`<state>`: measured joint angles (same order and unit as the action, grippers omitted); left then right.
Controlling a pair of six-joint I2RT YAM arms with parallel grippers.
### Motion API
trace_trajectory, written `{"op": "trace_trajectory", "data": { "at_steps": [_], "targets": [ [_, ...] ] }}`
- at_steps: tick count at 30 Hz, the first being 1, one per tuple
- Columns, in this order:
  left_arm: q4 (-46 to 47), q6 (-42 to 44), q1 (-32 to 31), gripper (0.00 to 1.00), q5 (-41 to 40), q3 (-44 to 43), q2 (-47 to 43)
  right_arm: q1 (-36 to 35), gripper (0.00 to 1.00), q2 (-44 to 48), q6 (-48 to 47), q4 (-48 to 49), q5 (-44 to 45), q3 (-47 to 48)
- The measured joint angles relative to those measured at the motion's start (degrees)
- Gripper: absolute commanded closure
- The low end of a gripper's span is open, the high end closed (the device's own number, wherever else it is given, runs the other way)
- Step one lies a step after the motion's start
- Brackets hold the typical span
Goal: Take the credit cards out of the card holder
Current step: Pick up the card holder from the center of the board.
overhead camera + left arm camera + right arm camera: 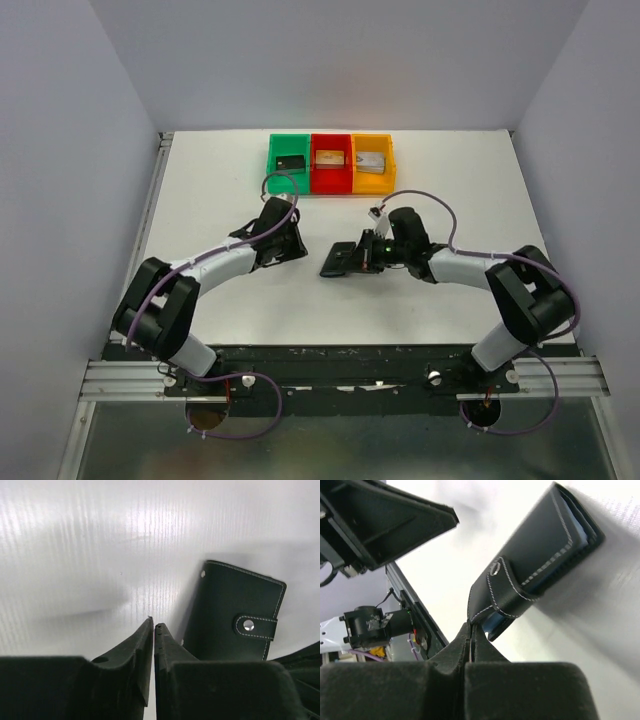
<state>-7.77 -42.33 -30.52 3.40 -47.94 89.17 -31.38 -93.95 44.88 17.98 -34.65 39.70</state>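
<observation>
The right tool (469, 630) is clamped on the card holder (540, 545), midway between the side edges of the surface (230, 170); left tool (153, 625) together, empty.

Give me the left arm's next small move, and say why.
Probably open the left hand and ease it right toward the snap strap. The card holder looks folded shut with the strap fastened. The right hand pinches its edge, and the left hand is shut, empty and beside it.
</observation>
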Motion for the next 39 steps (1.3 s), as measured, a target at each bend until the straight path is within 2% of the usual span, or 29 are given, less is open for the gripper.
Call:
{"op": "trace_trajectory", "data": {
  "at_steps": [2,3,5,9,13,14,20,26,32,39],
  "targets": [
    [-0.61,-0.35,0.55,0.62,-1.33,0.02,-2.34,0.00,0.99,2.82,-1.68,-2.38,0.42,0.00],
    [-1.01,-0.59,0.81,0.51,-2.56,0.22,-4.00,0.00,1.00,4.20,-2.64,-3.76,0.68,0.02],
    [-1.25,-1.11,1.07,0.36,-3.89,0.72,-6.62,0.02,1.00,6.99,-4.55,-6.93,1.25,0.11],
    [-0.31,-2.64,2.10,0.19,-4.87,2.58,-12.04,0.26,1.00,12.74,-8.04,-14.05,2.82,1.16],
    [4.37,-4.61,2.99,0.09,-2.95,5.79,-15.17,0.26,1.00,18.47,-11.19,-20.83,4.22,3.52],
    [5.75,-5.20,3.10,0.01,-2.14,6.51,-15.43,0.28,1.00,19.80,-11.93,-22.25,4.39,4.20],
    [21.79,-11.23,3.30,0.01,6.62,14.62,-15.58,0.28,1.00,26.34,-15.93,-29.79,4.48,7.96],
    [34.29,-16.63,3.30,0.01,17.18,16.02,-14.25,0.35,1.00,31.39,-19.93,-34.29,2.64,10.29],
    [52.81,-22.93,3.02,0.01,24.85,19.26,-13.38,0.37,0.99,34.32,-23.15,-35.01,-0.87,10.60],
    [69.85,-28.37,1.22,0.01,31.21,19.21,-6.14,0.37,0.99,37.99,-24.06,-33.81,-6.34,9.88]
  ]
}}
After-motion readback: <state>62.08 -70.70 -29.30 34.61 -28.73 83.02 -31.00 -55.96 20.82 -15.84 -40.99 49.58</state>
